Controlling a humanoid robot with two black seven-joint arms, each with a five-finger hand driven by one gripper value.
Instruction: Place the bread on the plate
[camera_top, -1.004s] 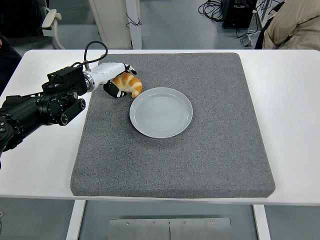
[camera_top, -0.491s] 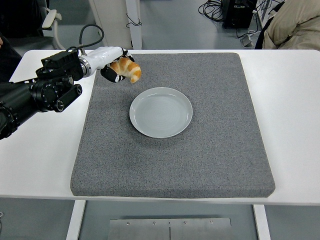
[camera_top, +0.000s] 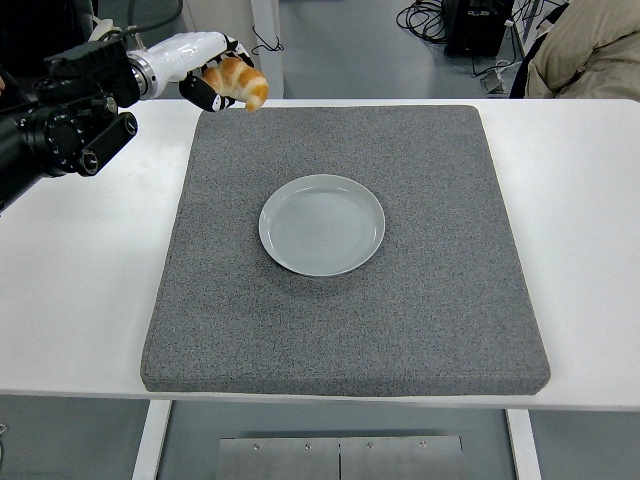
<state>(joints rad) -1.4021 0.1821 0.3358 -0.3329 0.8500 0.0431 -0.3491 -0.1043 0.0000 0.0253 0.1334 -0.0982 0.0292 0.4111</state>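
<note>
— While the left robot hand (camera_top: 205, 75) is up at the far left corner of the grey mat (camera_top: 345, 250), where is the bread?

— The bread (camera_top: 238, 80) is a golden croissant, and it sits inside that robot hand. The fingers are curled around it, so it is clamped. It is in the air, above the far edge of the white surface (camera_top: 85, 260), and it touches neither the mat nor the surface.

— And the plate?

— The plate (camera_top: 322, 224) is pale grey and round. It lies on the mat, a little left of the middle. It is well apart from the bread, nearer to the camera and more to the right.

— Is somebody else visible?

— Only a person's beige sleeve (camera_top: 585, 50) shows at the top right corner.
</note>
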